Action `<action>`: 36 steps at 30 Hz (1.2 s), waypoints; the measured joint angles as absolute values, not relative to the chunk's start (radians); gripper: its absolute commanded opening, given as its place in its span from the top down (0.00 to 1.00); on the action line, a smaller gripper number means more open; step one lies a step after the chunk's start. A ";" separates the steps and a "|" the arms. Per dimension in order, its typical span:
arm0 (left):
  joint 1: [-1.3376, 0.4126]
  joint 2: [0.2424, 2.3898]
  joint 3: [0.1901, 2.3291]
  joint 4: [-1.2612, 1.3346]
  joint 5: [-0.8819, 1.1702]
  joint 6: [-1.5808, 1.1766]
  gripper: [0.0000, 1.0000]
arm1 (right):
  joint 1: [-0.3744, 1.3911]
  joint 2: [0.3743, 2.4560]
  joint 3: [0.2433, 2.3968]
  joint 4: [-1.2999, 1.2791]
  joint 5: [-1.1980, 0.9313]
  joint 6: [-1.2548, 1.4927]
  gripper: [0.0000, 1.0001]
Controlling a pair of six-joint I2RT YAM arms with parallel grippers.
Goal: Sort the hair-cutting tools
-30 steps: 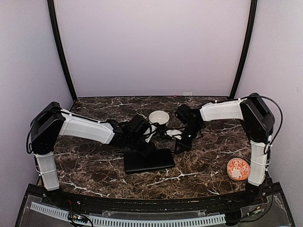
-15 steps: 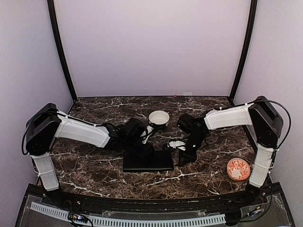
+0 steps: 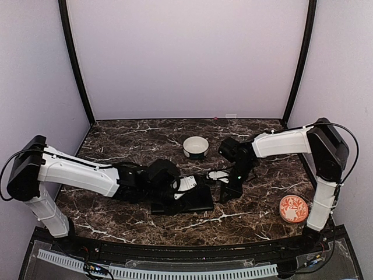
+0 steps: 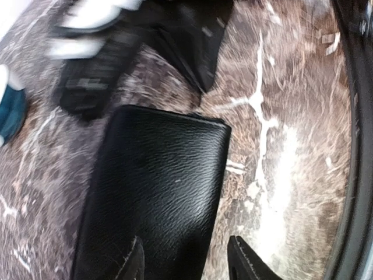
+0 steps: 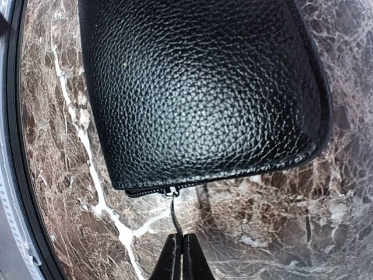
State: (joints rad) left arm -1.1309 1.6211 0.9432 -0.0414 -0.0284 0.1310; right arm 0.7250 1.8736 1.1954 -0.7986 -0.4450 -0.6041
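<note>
No hair-cutting tools show in any view. The flat black case lies on the marble table in front of both arms. My left gripper hangs open above the case's left part. In the left wrist view, that gripper has one finger over the leather and the other over the bare marble, gripping nothing. My right gripper is at the case's right end. In the right wrist view, it is shut on the thin zipper pull, which runs to the slider at the corner of the case.
A white round bowl stands behind the case, close to both wrists. An orange patterned disc lies at the front right by the right arm's base. The table's black front rim runs just in front of the case.
My left arm has swung forward and a little higher, stretching along the table, and its jaws have opened. The case and my right gripper have shifted slightly toward the front edge.
</note>
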 measured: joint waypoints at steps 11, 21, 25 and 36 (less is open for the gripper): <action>-1.220 1.868 1.084 -0.060 -0.220 0.265 0.43 | 0.724 1.874 1.200 -0.808 -0.446 -0.610 1.00; -1.222 1.917 1.139 -0.076 -0.303 0.257 0.47 | 0.725 1.864 1.180 -0.832 -0.485 -0.706 0.99; -1.223 1.913 1.127 -0.056 -0.308 0.258 0.43 | 0.696 1.864 1.184 -0.844 -0.526 -0.707 0.86; -1.216 1.720 1.039 -0.016 -0.432 0.278 0.29 | 0.535 1.807 1.285 -0.939 -0.608 -0.697 0.77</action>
